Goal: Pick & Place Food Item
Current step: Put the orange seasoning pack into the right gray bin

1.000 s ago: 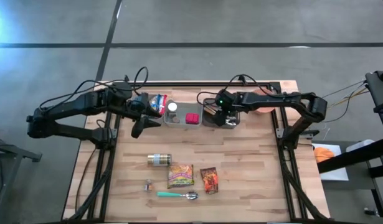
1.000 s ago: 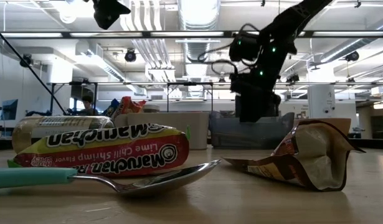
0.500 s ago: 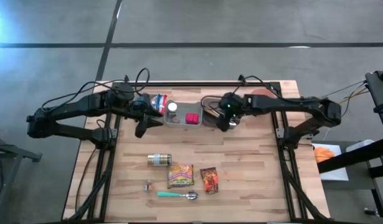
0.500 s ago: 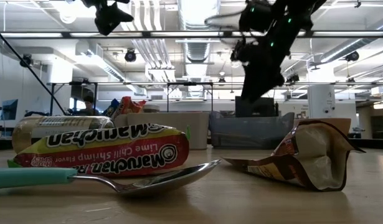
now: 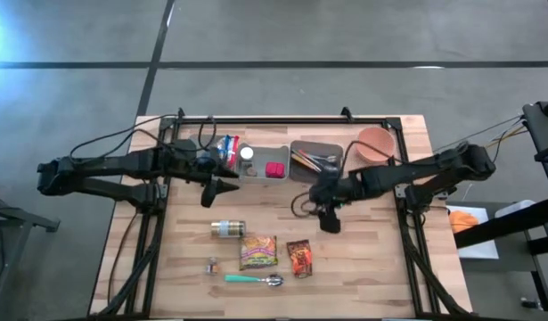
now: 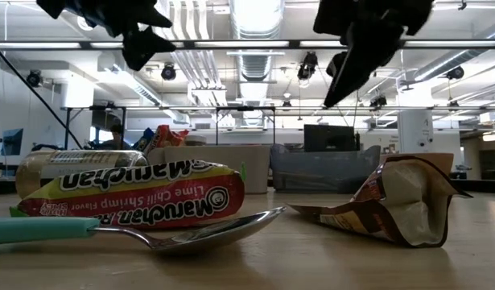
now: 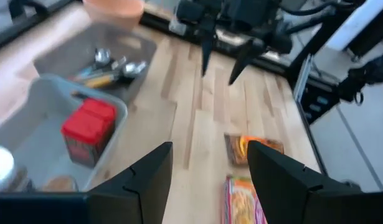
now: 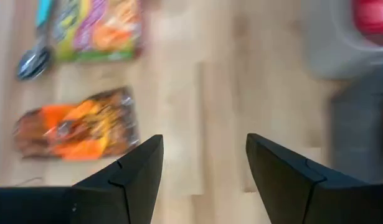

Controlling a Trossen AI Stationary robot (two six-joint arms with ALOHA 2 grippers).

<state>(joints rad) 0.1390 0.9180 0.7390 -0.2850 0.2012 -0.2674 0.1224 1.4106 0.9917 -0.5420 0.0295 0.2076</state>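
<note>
Near the table's front lie a ramen packet (image 5: 258,251), an orange-brown snack pouch (image 5: 299,258) to its right and a tin (image 5: 227,229) behind them, all flat on the wood. My right gripper (image 5: 330,221) hangs open above bare table, just behind and right of the pouch (image 8: 79,127). Over the table, in front of the light grey bin (image 5: 260,174), my left gripper (image 5: 222,190) is open too. Nothing is between either pair of fingers. The light grey bin holds a red box (image 5: 274,168) and a white-capped jar (image 5: 247,153).
A dark grey bin (image 5: 331,147) with cutlery stands at the back, an orange bowl (image 5: 375,143) to its right and a crisp bag (image 5: 224,147) left of the light bin. A teal-handled spoon (image 5: 254,280) and a small object (image 5: 212,265) lie at the front.
My right gripper has risen out of the dark grey bin, swung toward the table's near edge and turned about its own line, staying open. My left gripper has sunk a little and drifted toward the table's middle, also open. Nothing on the table has moved.
</note>
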